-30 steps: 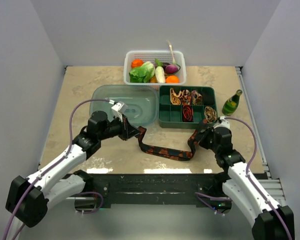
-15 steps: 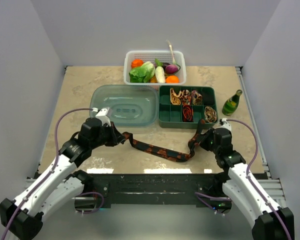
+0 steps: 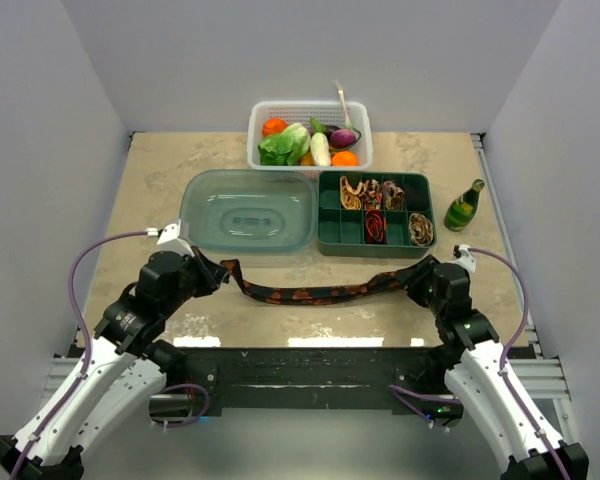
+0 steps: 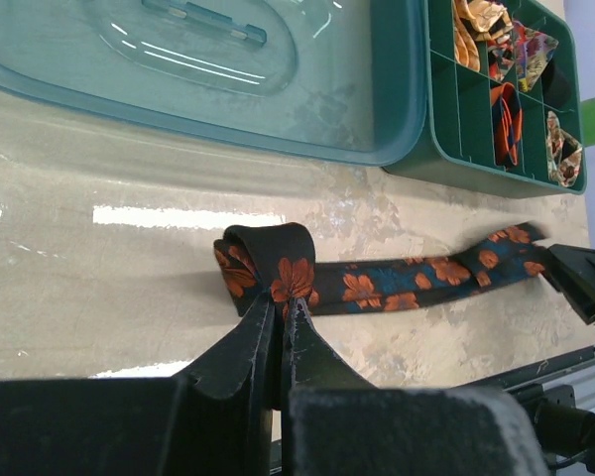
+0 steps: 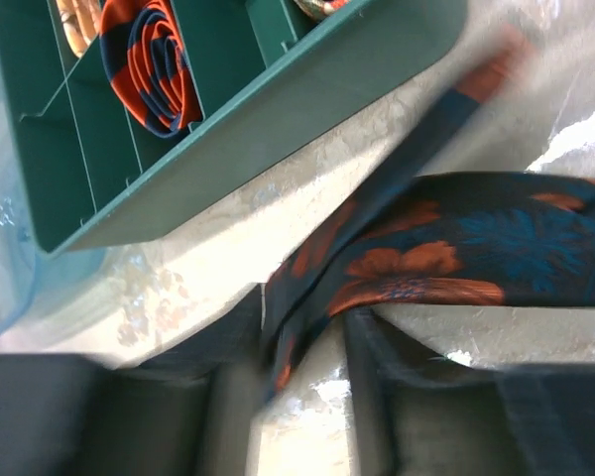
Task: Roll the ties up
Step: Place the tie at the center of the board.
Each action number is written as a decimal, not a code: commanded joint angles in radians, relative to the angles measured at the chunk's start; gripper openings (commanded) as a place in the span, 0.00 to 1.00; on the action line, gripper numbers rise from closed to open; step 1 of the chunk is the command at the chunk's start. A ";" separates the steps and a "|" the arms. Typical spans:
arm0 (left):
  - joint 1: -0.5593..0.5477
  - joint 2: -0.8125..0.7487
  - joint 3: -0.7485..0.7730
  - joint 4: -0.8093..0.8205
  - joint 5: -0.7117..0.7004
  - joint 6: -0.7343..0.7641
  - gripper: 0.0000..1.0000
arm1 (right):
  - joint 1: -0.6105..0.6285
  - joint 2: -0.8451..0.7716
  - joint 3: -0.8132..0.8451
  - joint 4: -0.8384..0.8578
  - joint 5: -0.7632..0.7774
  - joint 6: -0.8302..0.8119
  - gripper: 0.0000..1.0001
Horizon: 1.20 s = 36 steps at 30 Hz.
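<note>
A black tie with orange-red flowers [image 3: 320,293] lies stretched almost straight across the near part of the table. My left gripper [image 3: 212,272] is shut on its left end, where the fabric folds into a small loop [image 4: 263,260] just past the closed fingertips [image 4: 283,302]. At the tie's right end is my right gripper [image 3: 423,280]. In the right wrist view its jaws stand apart, with the blurred tie [image 5: 456,248] passing loosely between the fingers [image 5: 228,342]. Rolled ties [image 3: 377,226] fill compartments of the green tray [image 3: 332,245].
A clear teal lid [image 3: 248,210] lies behind the tie, left of the green tray. A white basket [image 3: 310,107] of vegetables stands at the back. A green bottle [image 3: 464,207] stands right of the tray. The table's near edge is just below both grippers.
Mainly the left arm moved, drawing away to the left, pulling the sagging tie out straight. The left gripper kept its hold. The right gripper's jaws have opened around the tie's end.
</note>
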 commanded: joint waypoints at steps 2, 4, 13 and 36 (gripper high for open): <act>-0.006 0.008 -0.006 -0.003 -0.039 -0.032 0.00 | -0.003 0.014 -0.009 -0.016 -0.015 0.022 0.64; -0.006 0.006 -0.006 -0.003 -0.042 -0.031 0.00 | -0.003 0.017 -0.014 -0.015 -0.062 0.023 0.72; -0.004 -0.003 0.005 -0.023 -0.047 -0.023 0.00 | -0.003 0.023 -0.026 -0.019 -0.305 0.008 0.94; -0.006 0.097 0.083 -0.052 -0.044 0.052 0.00 | 0.283 0.532 0.406 0.077 -0.177 -0.356 0.06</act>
